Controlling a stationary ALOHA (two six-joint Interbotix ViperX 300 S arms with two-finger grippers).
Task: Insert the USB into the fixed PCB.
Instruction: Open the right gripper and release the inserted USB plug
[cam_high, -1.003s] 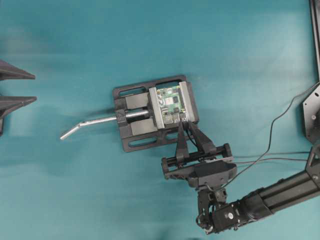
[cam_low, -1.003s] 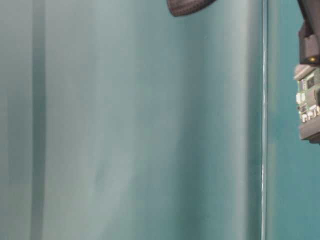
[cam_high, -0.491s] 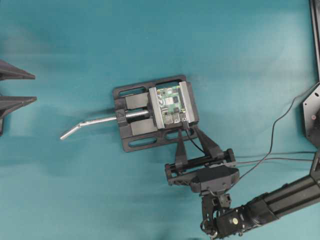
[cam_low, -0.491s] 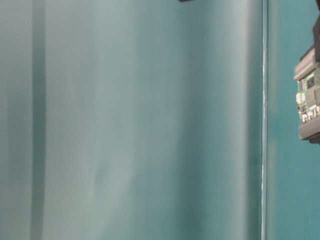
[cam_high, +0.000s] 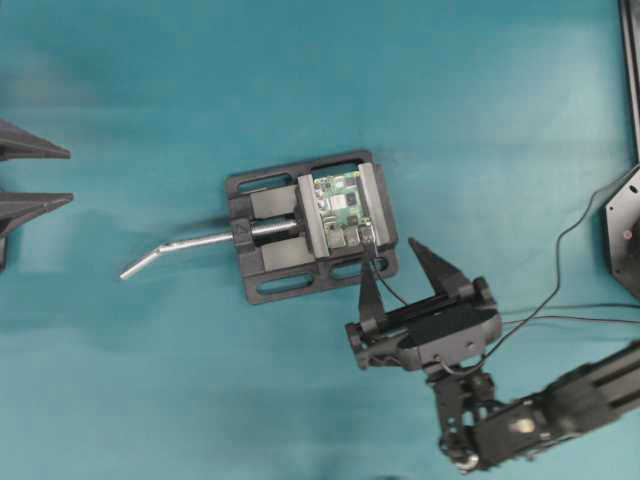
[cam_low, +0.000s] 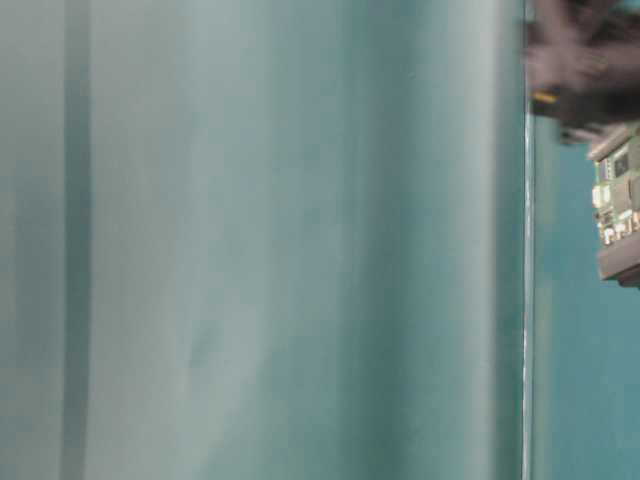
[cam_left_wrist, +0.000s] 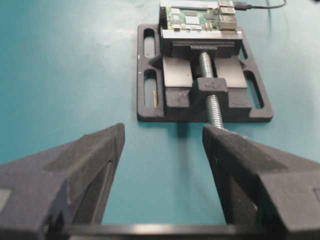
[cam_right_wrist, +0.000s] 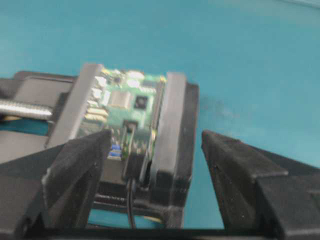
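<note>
On teal tabletop (cam_high: 480, 110), fixed PCB (cam_high: 342, 208) in vise (cam_high: 290, 228), USB (cam_right_wrist: 134, 162) plugged, both grippers spread wide, empty.

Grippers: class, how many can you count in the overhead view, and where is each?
2. The left gripper sits open at the left edge, only its fingertips showing. The right gripper is open just below the vise, clear of the USB in the PCB.
</note>
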